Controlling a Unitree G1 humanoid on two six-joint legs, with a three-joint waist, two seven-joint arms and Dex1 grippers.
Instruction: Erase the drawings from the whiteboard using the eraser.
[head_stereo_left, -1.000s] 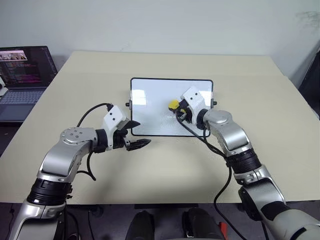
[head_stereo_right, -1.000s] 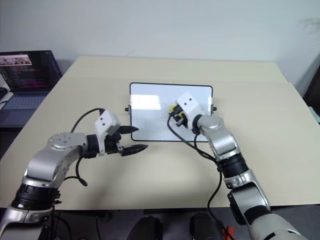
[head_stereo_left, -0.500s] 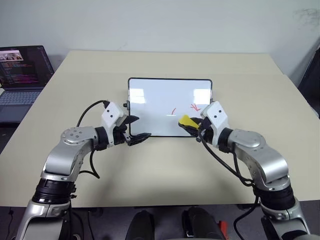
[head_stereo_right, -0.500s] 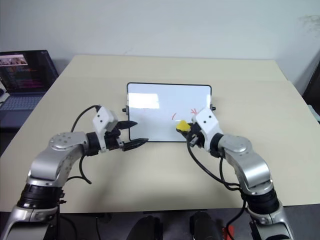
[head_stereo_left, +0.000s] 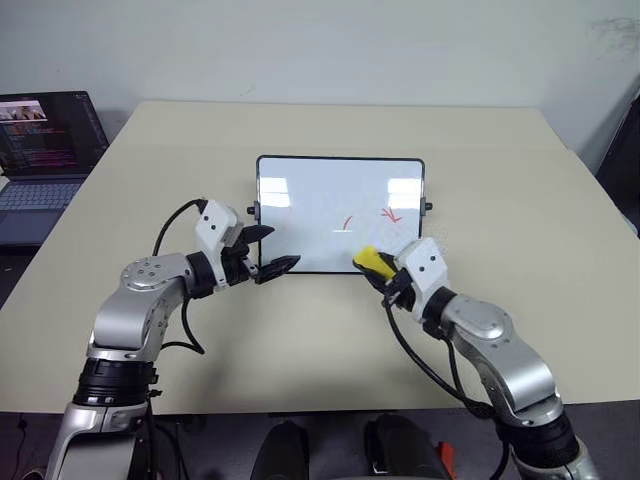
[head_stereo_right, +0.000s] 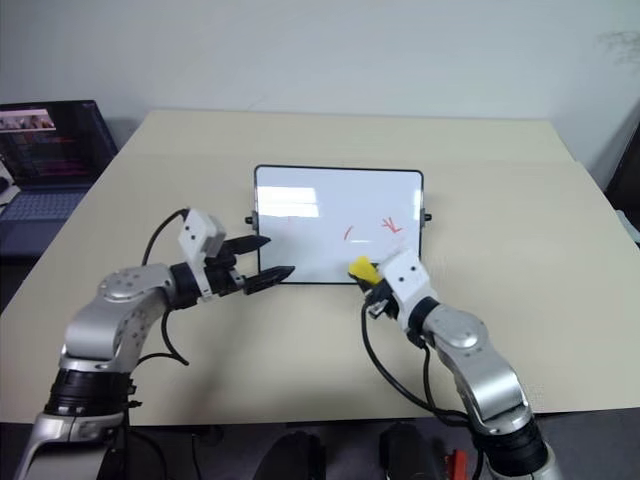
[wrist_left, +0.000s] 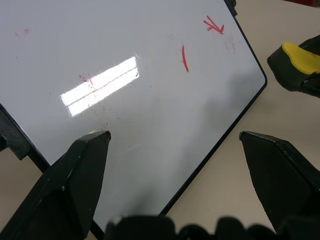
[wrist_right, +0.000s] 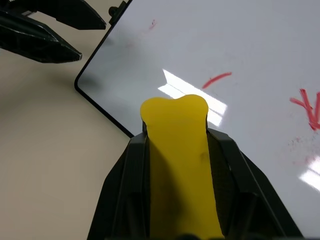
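Nearest the robot, the right gripper (head_stereo_left: 378, 268) is clamped tight on the eraser (head_stereo_left: 369, 261), whose yellow end pokes out between the black fingers; it now sits at the near edge of the whiteboard (head_stereo_left: 300, 200), having drawn back toward the robot from the middle of the board, where it was a second ago; that pull-back reads as the end of one wiping stroke, and it uncovers what the arm was hiding. Beside it on the left, the left gripper (head_stereo_left: 270, 251) hovers with its jaws spread wide and holding nothing, its fingertips at the board's near left corner, close to where it was a moment ago; I judge it is there to steady the board, though whether it touches the frame is not clear.

On the board itself, two red marks are left of the drawings (head_stereo_left: 391, 214): a short slanted stroke (head_stereo_left: 347, 224) and, to its right, a small arrow-like scribble; faint pinkish smears on the left half suggest a mark already rubbed away; so the job looks partly done, with further passes over the right half needed.

The eraser's dark underside is not clearly seen; farther off at the left, a laptop (head_stereo_left: 45, 150) is cut by the picture's edge.
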